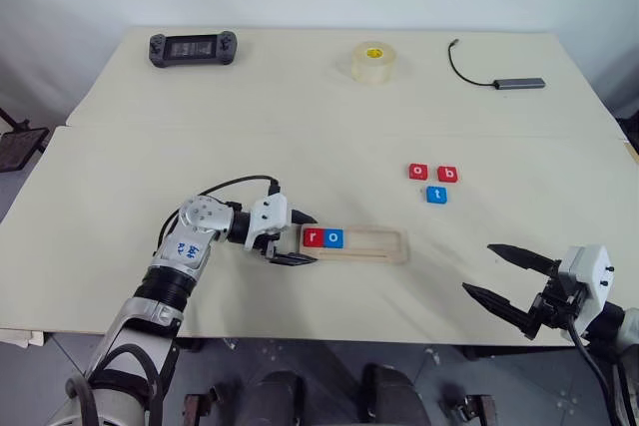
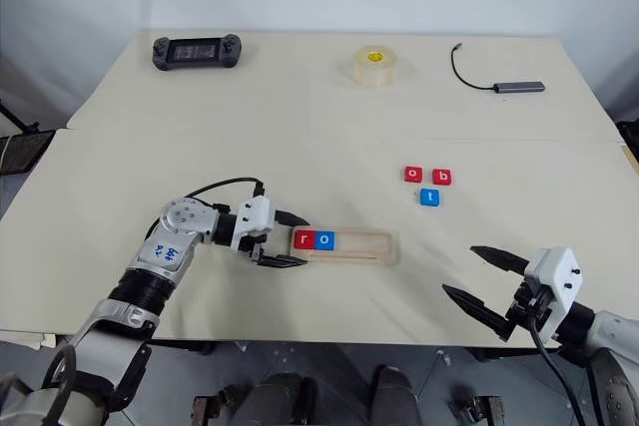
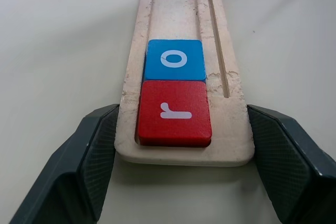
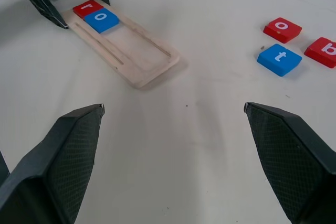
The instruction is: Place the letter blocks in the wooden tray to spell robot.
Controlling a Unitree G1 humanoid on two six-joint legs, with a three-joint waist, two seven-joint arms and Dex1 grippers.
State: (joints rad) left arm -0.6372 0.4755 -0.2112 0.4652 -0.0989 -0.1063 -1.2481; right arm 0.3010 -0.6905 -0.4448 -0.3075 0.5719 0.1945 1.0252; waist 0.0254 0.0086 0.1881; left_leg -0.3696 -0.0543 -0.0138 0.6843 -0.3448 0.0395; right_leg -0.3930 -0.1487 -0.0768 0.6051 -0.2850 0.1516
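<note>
Nearest the front edge of the cream-coloured bench (image 1: pixel 120 276), on the right, the right tool (image 1: pixel 504 281) hangs with its two black fingers spread wide and nothing between them; the bare surface ahead of it runs open toward the tray and the loose tiles.

A little farther in, left of centre, the left tool (image 1: pixel 292 239) points sideways at the left end of the long pale wooden tray with rounded corners (image 1: pixel 384 246). In the left wrist view its textured black fingers (image 3: pixel 89 161) stand on either side of that end, each just beside a long edge of the tray; whether they press the wood I cannot tell. They are set wide, at the tray's width.

In the tray, the red square tile with a white r (image 3: pixel 174 113) sits at the left end, and the blue square tile with a white o (image 3: pixel 175 60) touches it on the right. The rest of the groove, toward the right end, is free.

Farther back and to the right, well apart from the tray, three loose tiles lie close together: the blue tile marked t (image 1: pixel 436 194) nearest, and behind it the red tile marked o (image 1: pixel 418 172) with the red tile marked b (image 1: pixel 448 174) just beside it. Open surface surrounds this group.

A seam crosses the bench beyond them. Near the far edge lie a black handheld game console (image 1: pixel 193 48) at left, a roll of clear tape (image 1: pixel 375 64) in the middle, and a grey adapter with a black cable (image 1: pixel 519 82) at right.
</note>
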